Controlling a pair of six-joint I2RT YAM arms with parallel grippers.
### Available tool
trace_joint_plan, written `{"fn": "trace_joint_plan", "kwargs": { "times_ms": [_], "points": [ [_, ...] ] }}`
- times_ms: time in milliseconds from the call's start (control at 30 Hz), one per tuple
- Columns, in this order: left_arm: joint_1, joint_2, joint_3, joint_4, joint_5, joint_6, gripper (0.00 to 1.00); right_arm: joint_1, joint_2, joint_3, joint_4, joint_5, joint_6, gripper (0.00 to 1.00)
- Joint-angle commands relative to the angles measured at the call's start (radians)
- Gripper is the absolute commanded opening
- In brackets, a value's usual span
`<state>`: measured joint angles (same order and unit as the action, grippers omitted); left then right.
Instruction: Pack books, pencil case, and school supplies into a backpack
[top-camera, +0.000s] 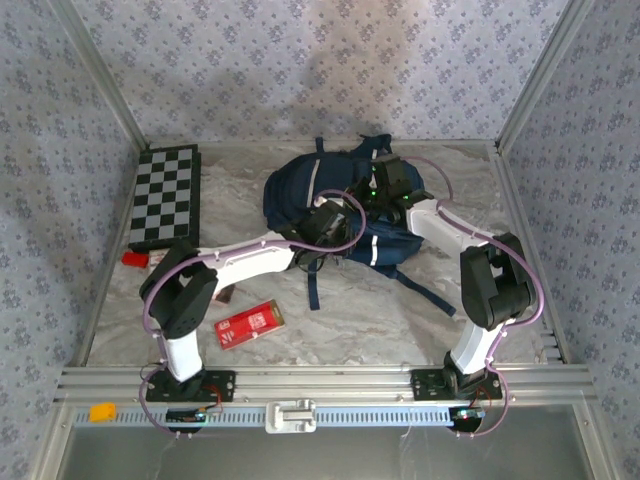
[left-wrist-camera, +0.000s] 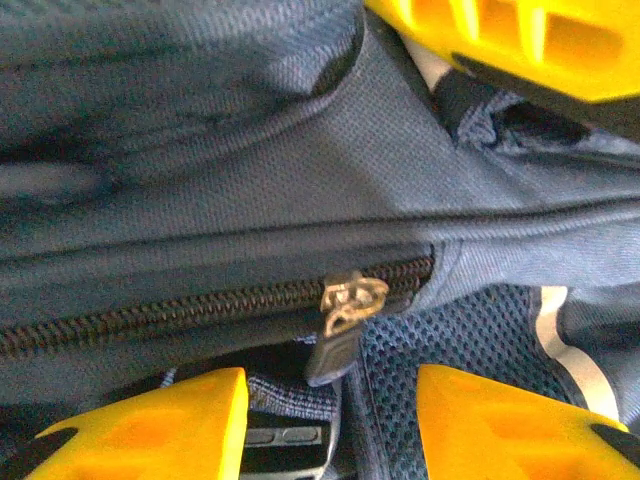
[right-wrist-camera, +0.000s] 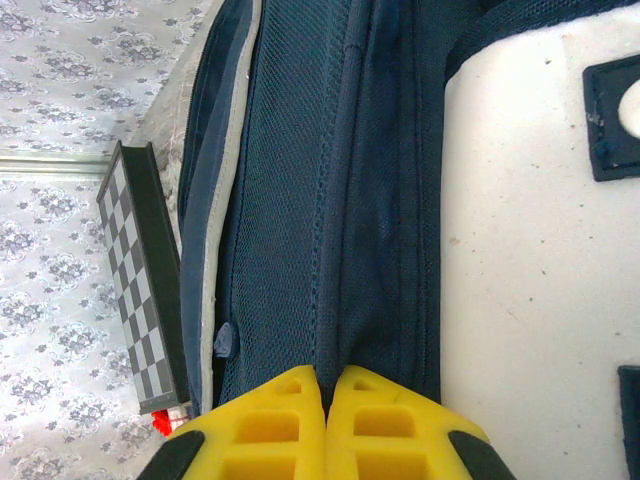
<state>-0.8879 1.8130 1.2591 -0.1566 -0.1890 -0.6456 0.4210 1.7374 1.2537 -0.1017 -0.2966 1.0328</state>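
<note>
The navy backpack (top-camera: 330, 205) lies at the back middle of the table. My left gripper (top-camera: 322, 228) hovers over its near side. In the left wrist view this gripper (left-wrist-camera: 330, 420) is open; the brass zipper slider (left-wrist-camera: 352, 297) and its dark pull tab (left-wrist-camera: 335, 355) hang just ahead of the gap, touching neither yellow finger (left-wrist-camera: 170, 420). My right gripper (top-camera: 385, 185) is on the backpack's top right. Seen from the right wrist, it (right-wrist-camera: 333, 400) is shut on a fold of the navy backpack (right-wrist-camera: 300, 200). The red pencil case (top-camera: 250, 323) lies near the front left. The books are hidden.
A black-and-white chequered board (top-camera: 165, 195) lies at the back left, with a tiny red block (top-camera: 135, 259) at its near end. Dark straps (top-camera: 420, 290) trail from the backpack toward the right arm's base. Patterned walls close in the back and sides.
</note>
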Motion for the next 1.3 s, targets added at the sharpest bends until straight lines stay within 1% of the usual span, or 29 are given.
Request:
{"fn": "trace_joint_plan", "kwargs": {
  "times_ms": [0,167,267,433,633,733,833,933,967,1000,1100,1200,1267],
  "points": [
    [0.009,0.031,0.047,-0.025,-0.067,-0.042,0.44,0.008,0.004,0.049,0.105,-0.056,0.019,0.00],
    [0.010,0.039,0.054,0.037,-0.046,-0.009,0.31,0.009,0.009,0.050,0.106,-0.062,0.021,0.00],
    [0.013,0.038,0.062,0.051,-0.038,0.023,0.27,0.009,0.008,0.050,0.105,-0.062,0.019,0.00],
    [0.023,0.022,0.067,0.035,-0.029,0.052,0.20,0.010,0.004,0.053,0.098,-0.061,0.012,0.00],
    [0.033,-0.023,0.051,-0.006,-0.035,0.092,0.06,0.008,-0.004,0.055,0.094,-0.061,0.007,0.00],
    [0.042,-0.056,0.026,-0.010,-0.013,0.112,0.02,0.008,-0.002,0.063,0.083,-0.066,-0.002,0.00],
    [0.052,-0.086,0.001,-0.029,0.017,0.135,0.00,0.006,-0.005,0.065,0.071,-0.064,-0.010,0.00],
    [0.062,-0.101,-0.005,-0.060,0.034,0.164,0.00,0.005,-0.009,0.065,0.072,-0.063,-0.012,0.00],
    [0.062,-0.101,-0.003,-0.070,0.048,0.168,0.02,0.007,-0.009,0.066,0.072,-0.062,-0.012,0.00],
    [0.061,-0.098,0.006,-0.083,0.066,0.170,0.06,0.007,-0.005,0.068,0.073,-0.062,-0.010,0.00],
    [0.056,-0.095,0.016,-0.093,0.140,0.172,0.21,0.010,0.002,0.079,0.071,-0.068,-0.007,0.00],
    [0.037,-0.085,0.029,-0.108,0.144,0.176,0.33,0.011,0.002,0.080,0.072,-0.067,-0.005,0.00],
    [0.024,-0.070,0.042,-0.119,0.123,0.176,0.37,0.011,0.005,0.083,0.071,-0.068,-0.001,0.00]
  ]
}}
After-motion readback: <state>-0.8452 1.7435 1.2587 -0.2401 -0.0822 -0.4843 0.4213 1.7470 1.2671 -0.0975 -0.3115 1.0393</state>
